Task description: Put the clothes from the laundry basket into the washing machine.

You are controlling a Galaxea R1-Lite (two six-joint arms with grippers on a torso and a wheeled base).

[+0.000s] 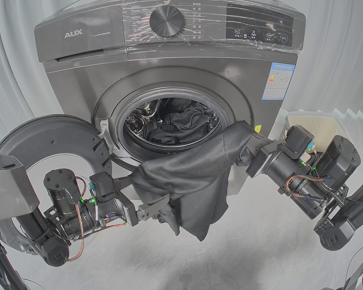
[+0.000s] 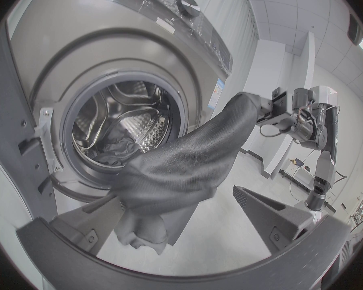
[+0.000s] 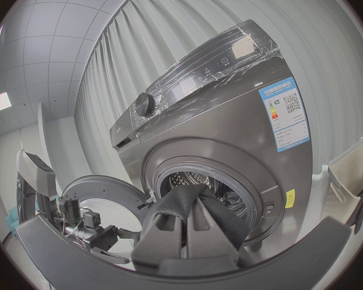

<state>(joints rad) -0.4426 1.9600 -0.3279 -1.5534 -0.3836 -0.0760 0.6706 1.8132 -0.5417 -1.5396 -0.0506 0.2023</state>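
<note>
A dark grey garment (image 1: 193, 170) hangs stretched in front of the washing machine's round opening (image 1: 171, 119). My right gripper (image 1: 250, 148) is shut on its upper end at the opening's right rim; in the right wrist view its fingers (image 3: 169, 238) press together with cloth wrapped round them. My left gripper (image 1: 149, 190) is open below the opening. The garment's lower end drapes over one of its fingers (image 2: 88, 218), and the other finger (image 2: 270, 214) is bare. More dark clothes (image 1: 177, 125) lie inside the drum. The cream laundry basket (image 1: 294, 119) stands right of the machine.
The machine's door (image 1: 48, 141) is swung open to the left, right behind my left arm. Grey floor (image 1: 250, 238) lies in front of the machine. A curtain (image 1: 339, 61) hangs behind it.
</note>
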